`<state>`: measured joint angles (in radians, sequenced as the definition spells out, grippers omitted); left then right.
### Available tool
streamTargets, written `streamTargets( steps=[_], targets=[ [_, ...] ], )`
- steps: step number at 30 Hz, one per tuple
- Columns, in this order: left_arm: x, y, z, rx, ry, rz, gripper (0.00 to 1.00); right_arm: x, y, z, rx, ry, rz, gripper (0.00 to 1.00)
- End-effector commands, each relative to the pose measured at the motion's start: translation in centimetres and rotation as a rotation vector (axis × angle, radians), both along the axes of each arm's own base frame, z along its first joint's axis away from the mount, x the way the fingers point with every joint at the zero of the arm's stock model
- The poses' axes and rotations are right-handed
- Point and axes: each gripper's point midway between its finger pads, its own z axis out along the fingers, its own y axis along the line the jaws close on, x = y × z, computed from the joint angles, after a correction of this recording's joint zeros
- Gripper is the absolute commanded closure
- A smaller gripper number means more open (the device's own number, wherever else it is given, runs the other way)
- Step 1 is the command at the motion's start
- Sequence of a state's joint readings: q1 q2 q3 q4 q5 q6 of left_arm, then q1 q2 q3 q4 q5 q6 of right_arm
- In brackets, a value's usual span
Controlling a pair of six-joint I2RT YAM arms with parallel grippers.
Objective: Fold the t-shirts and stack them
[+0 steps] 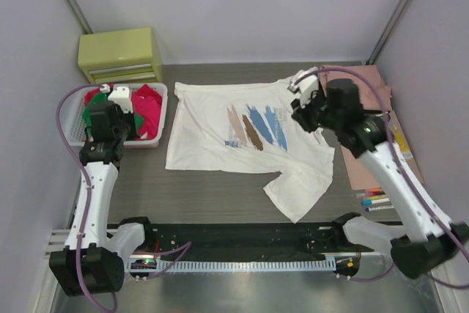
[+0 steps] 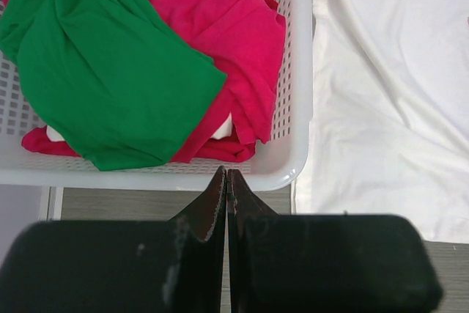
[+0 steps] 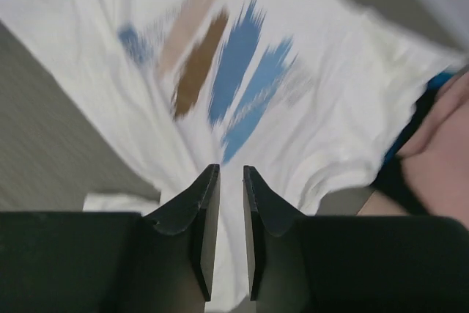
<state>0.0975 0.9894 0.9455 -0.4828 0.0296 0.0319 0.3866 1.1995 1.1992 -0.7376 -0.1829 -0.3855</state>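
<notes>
A white t-shirt [image 1: 234,126] with blue, brown and pink brush strokes lies spread flat in the middle of the table, one sleeve reaching toward the near edge. My right gripper [image 3: 231,170] hovers over its right part, slightly open with nothing between the fingers; the cloth [image 3: 293,93] shows blurred below it. A green t-shirt [image 2: 110,71] and a red one [image 2: 234,42] lie crumpled in the white basket [image 2: 293,159]. My left gripper [image 2: 226,174] is shut and empty, just above the basket's near rim.
The basket [image 1: 157,119] stands at the left, close to the white shirt's edge [image 2: 396,93]. A yellow-green drawer box [image 1: 121,55] sits at the back left. A brownish board [image 1: 374,86] and some markers [image 1: 374,199] lie along the right side.
</notes>
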Motion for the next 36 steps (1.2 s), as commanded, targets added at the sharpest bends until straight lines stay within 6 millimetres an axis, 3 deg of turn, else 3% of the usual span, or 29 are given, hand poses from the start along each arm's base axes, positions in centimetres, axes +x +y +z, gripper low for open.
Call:
streamTargets(
  steps=[1,3,5,6,7,8,9,10,12,13,16,21,22,23,24,25,26,27,28,29,33,36],
  targets=[
    [0.2,-0.8,0.8,-0.020,-0.058,-0.033,1.00,-2.7,-0.3,16.2,0.283,-0.461,0.003,0.75],
    [0.3,-2.0,0.2,-0.064,-0.035,-0.085,1.00,-2.9,-1.5,15.8,0.271,-0.437,-0.033,0.75],
    [0.5,-2.9,0.1,-0.099,-0.012,-0.126,1.00,-3.0,-2.7,13.8,0.236,-0.429,-0.072,0.75],
    [1.0,-3.1,-0.5,-0.105,0.022,-0.130,1.00,-2.8,-3.0,11.6,0.217,-0.393,-0.090,0.75],
    [1.6,-3.8,0.7,-0.082,0.021,-0.155,1.00,-2.9,-3.5,10.9,0.211,-0.385,-0.107,0.75],
    [2.3,-4.2,0.7,-0.052,0.054,-0.169,1.00,-2.8,-3.7,10.1,0.205,-0.373,-0.119,0.75],
    [2.8,-4.0,-1.7,0.012,0.187,-0.140,1.00,-2.7,-4.0,8.9,0.200,-0.357,-0.134,0.75],
    [4.4,-5.7,0.4,0.062,0.171,-0.185,1.00,-2.7,-4.4,8.7,0.199,-0.360,-0.148,0.75],
    [5.4,-6.5,0.3,0.171,0.242,-0.196,1.00,-2.4,-5.2,8.2,0.198,-0.359,-0.183,0.75],
    [7.0,-8.4,0.5,0.168,0.253,-0.237,1.00,-2.4,-5.4,8.2,0.203,-0.360,-0.190,0.75],
    [8.4,-12.1,0.5,0.159,0.270,-0.331,1.00,-2.2,-6.3,8.6,0.213,-0.370,-0.230,0.75],
    [12.4,-12.3,1.1,0.177,0.204,-0.246,1.00,-1.7,-6.9,8.3,0.213,-0.353,-0.255,0.75],
    [13.4,-12.6,2.2,0.173,0.189,-0.244,1.00,-1.5,-7.0,8.1,0.211,-0.349,-0.260,0.75],
    [14.7,-13.1,-0.4,0.175,0.267,-0.244,1.00,-1.3,-7.1,8.0,0.214,-0.342,-0.265,0.75],
    [15.4,-13.2,1.0,0.132,0.289,-0.219,1.00,-1.1,-7.4,7.8,0.212,-0.332,-0.278,0.75],
    [15.9,-14.3,0.2,0.078,0.333,-0.261,1.00,-0.9,-7.4,7.7,0.215,-0.327,-0.278,0.75],
    [17.1,-14.8,-3.1,0.043,0.420,-0.248,1.00,-0.8,-7.5,7.6,0.217,-0.322,-0.284,0.75],
    [18.3,-15.1,-1.5,0.015,0.385,-0.245,1.00,-0.7,-7.5,7.8,0.232,-0.318,-0.289,0.75],
    [19.0,-15.2,-1.8,0.020,0.383,-0.246,1.00,-0.6,-7.9,7.9,0.236,-0.317,-0.300,0.75],
    [19.9,-14.9,-3.2,0.065,0.393,-0.229,1.00,-0.7,-7.9,7.9,0.241,-0.317,-0.299,0.75],
    [22.0,-15.0,-5.0,0.112,0.367,-0.248,1.00,-0.6,-8.6,7.3,0.235,-0.313,-0.324,0.75],
    [22.3,-14.8,-6.7,0.103,0.390,-0.242,1.00,0.0,-8.9,6.6,0.225,-0.315,-0.343,0.75]
  ],
)
